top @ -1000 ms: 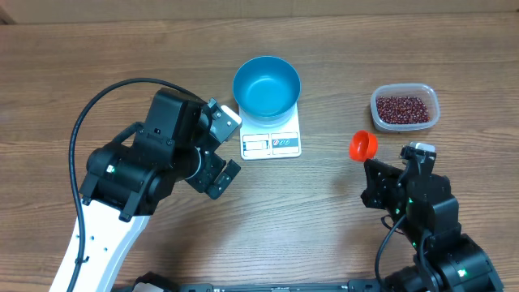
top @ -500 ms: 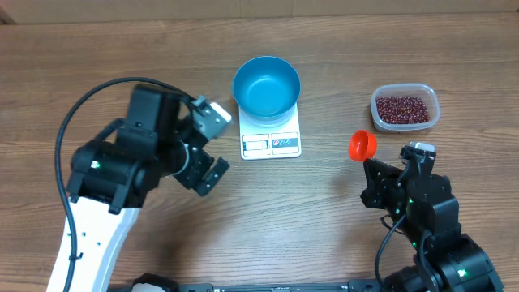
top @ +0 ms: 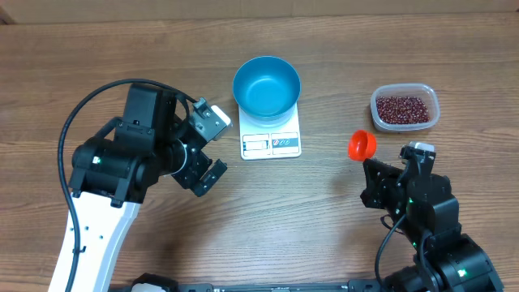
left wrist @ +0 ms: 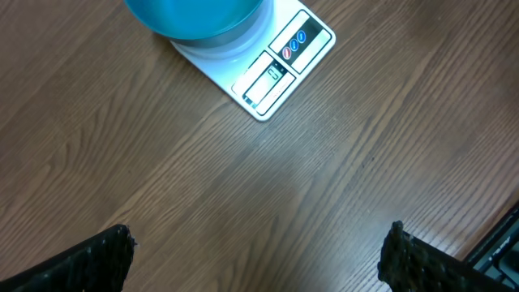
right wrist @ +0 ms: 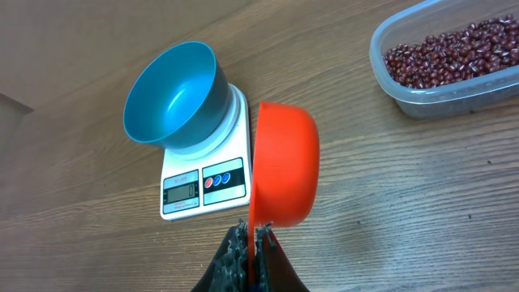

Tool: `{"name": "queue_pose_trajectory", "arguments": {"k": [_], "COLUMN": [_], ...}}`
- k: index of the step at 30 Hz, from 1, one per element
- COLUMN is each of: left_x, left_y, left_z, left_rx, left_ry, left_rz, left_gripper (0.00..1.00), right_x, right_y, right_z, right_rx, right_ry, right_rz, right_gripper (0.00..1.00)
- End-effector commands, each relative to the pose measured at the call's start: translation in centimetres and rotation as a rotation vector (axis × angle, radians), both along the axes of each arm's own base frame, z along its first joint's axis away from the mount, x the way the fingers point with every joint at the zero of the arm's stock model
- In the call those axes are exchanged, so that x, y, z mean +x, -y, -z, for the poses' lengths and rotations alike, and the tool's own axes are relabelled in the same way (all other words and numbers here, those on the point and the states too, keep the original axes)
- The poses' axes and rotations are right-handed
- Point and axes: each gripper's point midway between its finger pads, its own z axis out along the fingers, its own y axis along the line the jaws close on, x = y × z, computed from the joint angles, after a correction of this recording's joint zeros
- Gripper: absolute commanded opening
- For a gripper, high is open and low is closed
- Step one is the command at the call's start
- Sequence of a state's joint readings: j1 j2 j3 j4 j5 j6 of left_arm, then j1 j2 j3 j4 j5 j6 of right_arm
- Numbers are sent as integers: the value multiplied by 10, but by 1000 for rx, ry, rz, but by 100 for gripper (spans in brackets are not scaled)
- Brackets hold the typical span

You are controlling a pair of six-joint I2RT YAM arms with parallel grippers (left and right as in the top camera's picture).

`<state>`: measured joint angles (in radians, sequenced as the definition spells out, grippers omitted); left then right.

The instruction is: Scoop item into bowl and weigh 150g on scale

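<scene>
Left pincer [top: 216, 148] hangs spread at 9 o'clock of the scale [top: 272, 144], which carries the empty bowl [top: 267, 88]. Right pincer [right wrist: 250, 242] pinches the scoop [right wrist: 284, 174] handle. Beans [top: 401, 108] lie in the tub [right wrist: 438, 99] at the scale's 3 o'clock. Such a thin grip might twist under load and scatter beans on the table [top: 324, 211].

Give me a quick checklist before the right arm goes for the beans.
1. The bowl sits on the scale: ok.
2. The bowl is empty: ok.
3. The orange scoop is clamped in the shut right jaws: ok.
4. The clear container of beans is uncovered: ok.
5. The left jaws are open and apart from the scale: ok.
6. The scale display reads zero: ok.
</scene>
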<state>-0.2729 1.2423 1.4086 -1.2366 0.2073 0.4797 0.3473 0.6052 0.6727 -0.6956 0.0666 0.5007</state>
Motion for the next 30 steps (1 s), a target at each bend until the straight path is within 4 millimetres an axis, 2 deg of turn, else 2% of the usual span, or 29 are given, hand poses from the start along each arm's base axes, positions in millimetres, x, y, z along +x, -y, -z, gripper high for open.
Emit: {"name": "queue_pose_trajectory", "arguments": {"k": [1, 20, 24, 30], "left_x": [1, 0, 0, 0], "left_y": [3, 2, 2, 2], "left_z": [11, 13, 13, 13], "left_rx": [-6, -17, -17, -17], "left_ry": [-18, -38, -38, -38], "left_rz": [24, -8, -8, -8], "left_gripper": [100, 100, 100, 100], "right_x": [2, 1, 2, -2], "right_y": [0, -2, -5, -14], "right_z": [-12, -16, -34, -72], "right_rx": [9, 20, 50, 209], "right_ry": [33, 39, 73, 101], "right_rz": [1, -13, -14, -8], "right_gripper": [4, 4, 4, 4]}}
